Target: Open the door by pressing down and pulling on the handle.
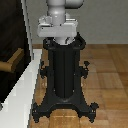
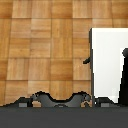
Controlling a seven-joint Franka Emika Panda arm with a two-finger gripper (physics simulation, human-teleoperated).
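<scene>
The end effector itself is in both pictures: the exterior view shows the grey-white gripper hand in front of the top of the black pedestal [image 1: 64, 75], and the wrist view shows the two fingers at its lower edge, spread wide apart. The wrist camera looks straight down, which suggests the arm is held high and folded over its own base, with the pedestal's feet [image 2: 57, 100] and the wooden parquet floor [image 2: 45, 45] beneath it.

Farther off, to the exterior view's left of the arm and lower than its upper link, the handle [image 1: 11, 61] projects from the door [image 1: 12, 40]. Its tan bar runs roughly level, the rounded end pointing toward the pedestal. The door stands shut in its white frame [image 1: 31, 75]; the frame's white surface [image 2: 107, 60] also shows in the wrist view.

The coming move likely calls for the arm to descend and reach sideways to the handle, arriving above the bar to press it down.
</scene>
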